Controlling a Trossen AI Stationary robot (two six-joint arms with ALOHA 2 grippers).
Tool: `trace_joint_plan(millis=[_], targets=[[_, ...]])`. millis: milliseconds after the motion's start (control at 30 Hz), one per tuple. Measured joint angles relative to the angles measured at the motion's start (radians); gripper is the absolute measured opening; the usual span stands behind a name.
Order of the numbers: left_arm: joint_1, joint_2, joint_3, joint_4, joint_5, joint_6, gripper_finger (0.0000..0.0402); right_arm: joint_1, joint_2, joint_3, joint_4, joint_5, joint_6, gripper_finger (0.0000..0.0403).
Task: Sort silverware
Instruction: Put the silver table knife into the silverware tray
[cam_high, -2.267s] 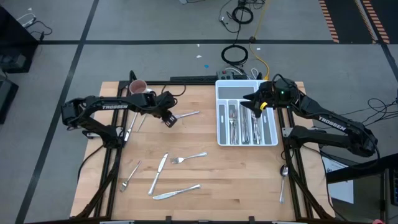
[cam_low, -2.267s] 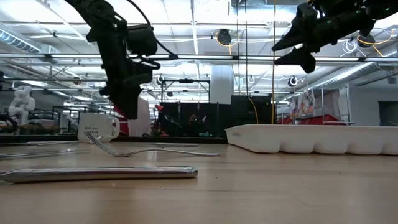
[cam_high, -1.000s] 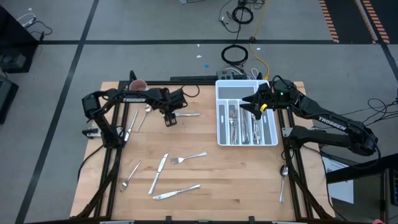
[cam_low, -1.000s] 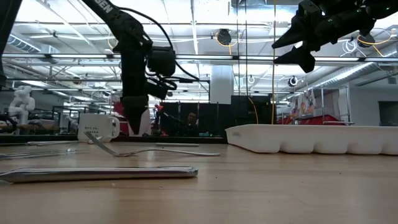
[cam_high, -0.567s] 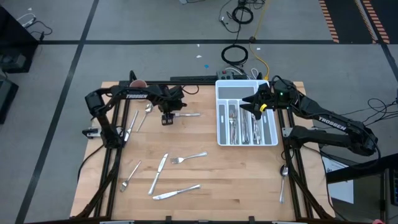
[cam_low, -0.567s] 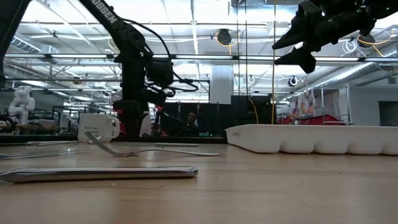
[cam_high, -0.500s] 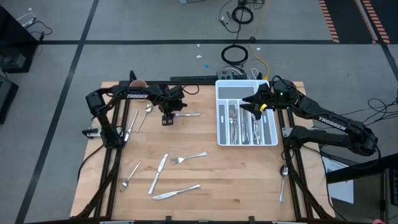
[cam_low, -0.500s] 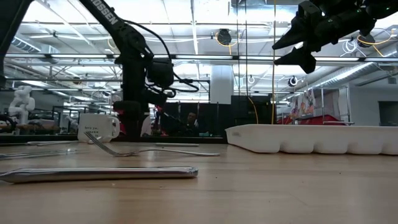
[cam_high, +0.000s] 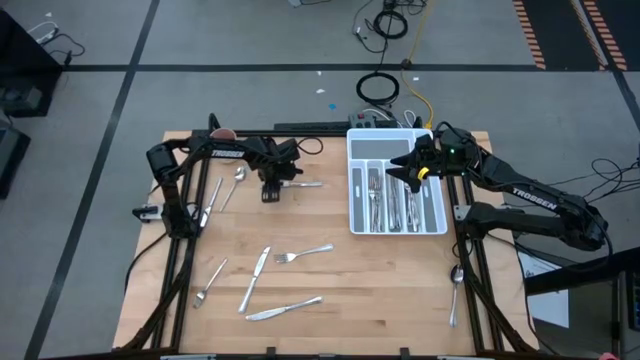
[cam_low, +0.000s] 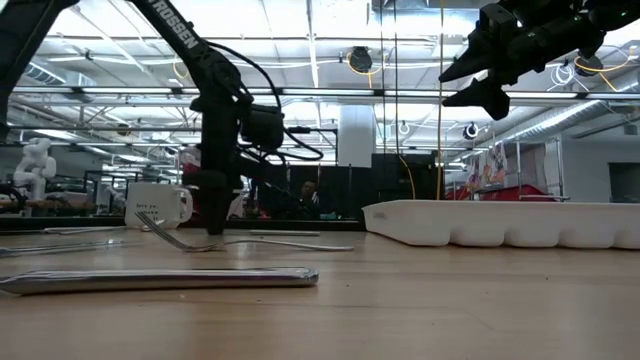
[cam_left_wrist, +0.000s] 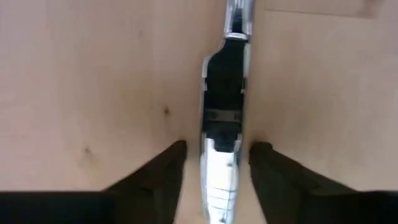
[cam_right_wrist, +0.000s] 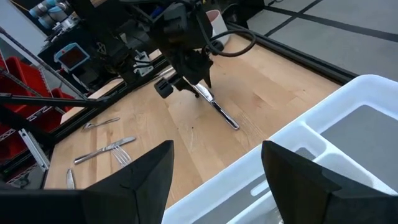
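Shiny slim silver knife (cam_left_wrist: 222, 149) flat between left hand (cam_left_wrist: 217, 163) fingers.

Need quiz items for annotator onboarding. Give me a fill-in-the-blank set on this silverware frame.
1. The left gripper straddles a table knife lying on the ____.
2. The right gripper hovers above the white ____.
3. Its fingers hold ____.
4. Beside the fork at mid-table lies another ____.

Missing words: table; tray; nothing; knife

The left gripper (cam_low: 214, 236) stood fingertips-down on the table (cam_low: 400, 300), astride a knife (cam_low: 230, 241). The right gripper (cam_low: 455, 85) hung open above the white tray (cam_low: 505, 223).
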Motion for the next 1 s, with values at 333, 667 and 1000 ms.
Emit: trace_joint_plan(millis=[333,667,1000], targets=[[-0.007,-0.001,0.003,0.004,-0.029,-0.009,0.0055,0.0,0.0,0.0,0.0,0.0,0.0,0.0235],[-0.044,-0.104,-0.01,-0.039,-0.019,-0.086,0.0055,0.0,0.0,0.0,0.0,-0.003,0.0,0.0235],[-0.106,-0.216,0.022,-0.088,-0.058,-0.134,0.0055,0.0,0.0,0.0,-0.004,-0.001,-0.007,0.0235]])
